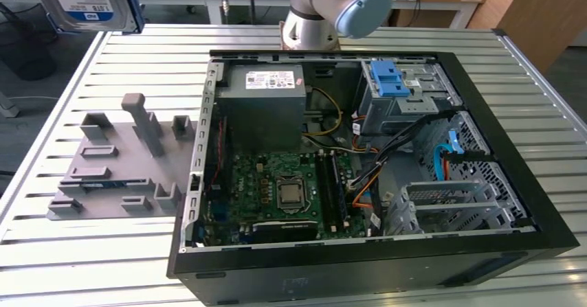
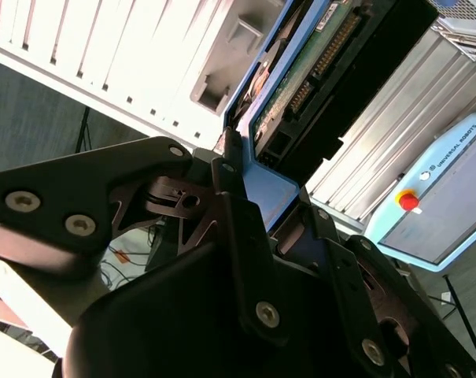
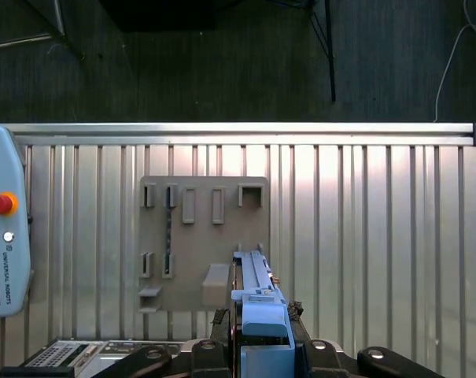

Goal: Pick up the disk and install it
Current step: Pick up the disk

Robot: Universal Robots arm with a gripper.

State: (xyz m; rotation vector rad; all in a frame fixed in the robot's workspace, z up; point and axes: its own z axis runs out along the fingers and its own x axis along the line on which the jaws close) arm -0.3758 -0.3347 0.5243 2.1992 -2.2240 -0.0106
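Disk (image 1: 87, 1) is up off the desk (image 1: 110, 252). In the exterior view I've got it hanging at the far upper corner on the exterior view's left, label side facing the camera, blue carrier frame down its edge.

The second wrist view is in close: the gripper (image 2: 269, 197) is pinching the disk (image 2: 300, 87) by its blue frame, with black fingers (image 2: 238, 213) pressed against either side of the carrier. From here I see the green circuit board on the drive's underside, and it's a firm-looking hold.

The first wrist view looks straight down. The disk (image 3: 257, 307) is edge-on to me, just a thin blue strip. Below it the grey holder block (image 3: 194, 236) sits on the slatted desk with its slots showing. The blue edge lines up over the block's corner, hanging well above it. The teach pendant (image 3: 1, 236) lies off to one side on the desk, red button up. I catch it in the second wrist view too (image 2: 438, 197).

Back on the exterior view, the holder block (image 1: 119, 163) is on the exterior view's left and the open computer case (image 1: 367, 269) lies flat just beside it. Inside the case there's a grey power supply box (image 1: 261, 111) at the back, with the motherboard (image 1: 275, 190) in front of it. The drive cage (image 1: 403, 104) with its blue latch (image 1: 392, 80) is toward the exterior view's right. The arm (image 1: 335, 8) rises behind the case, and the disk is well apart from that cage.
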